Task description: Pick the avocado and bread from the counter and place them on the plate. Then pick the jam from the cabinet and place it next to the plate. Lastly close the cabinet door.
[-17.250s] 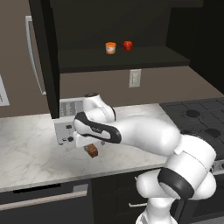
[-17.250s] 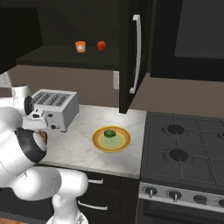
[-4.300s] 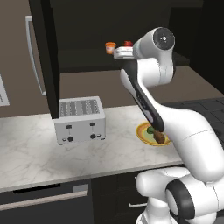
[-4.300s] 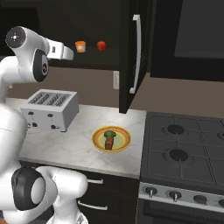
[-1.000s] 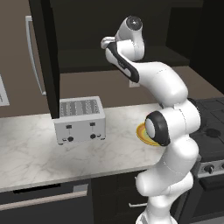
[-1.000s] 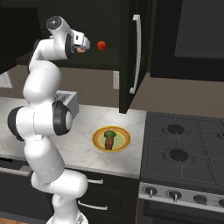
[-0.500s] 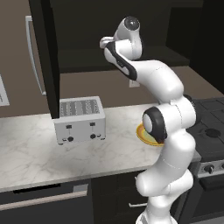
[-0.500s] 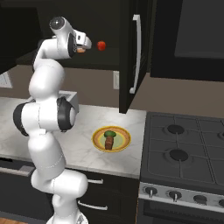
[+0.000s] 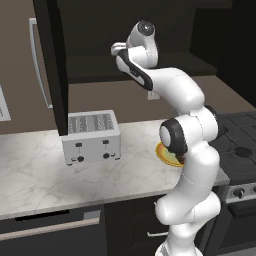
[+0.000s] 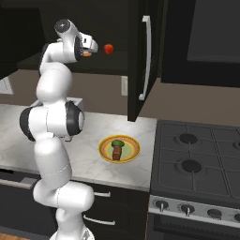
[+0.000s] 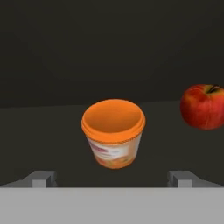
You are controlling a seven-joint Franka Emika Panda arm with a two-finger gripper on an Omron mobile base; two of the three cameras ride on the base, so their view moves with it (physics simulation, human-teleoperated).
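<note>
Hand view puts the jam [image 11: 113, 133] between wide-spread fingers [image 11: 43, 178] (untouched); right base view adds the loaded plate [image 10: 132, 151].

A silver toaster [image 9: 91, 136] with 2 dark knobs stands upright on the tabletop. A red apple [image 11: 204, 106] sits on the shelf. A black stove [image 10: 197, 161] shows 2 round burners.

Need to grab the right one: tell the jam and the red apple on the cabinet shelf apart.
The jam is an orange jar with a hollow top and a pale label band; the red apple is round and glossy, with a stem dimple. The jam sits centred ahead of the open gripper, the apple off to one side. Both rest on the dark cabinet shelf.
</note>
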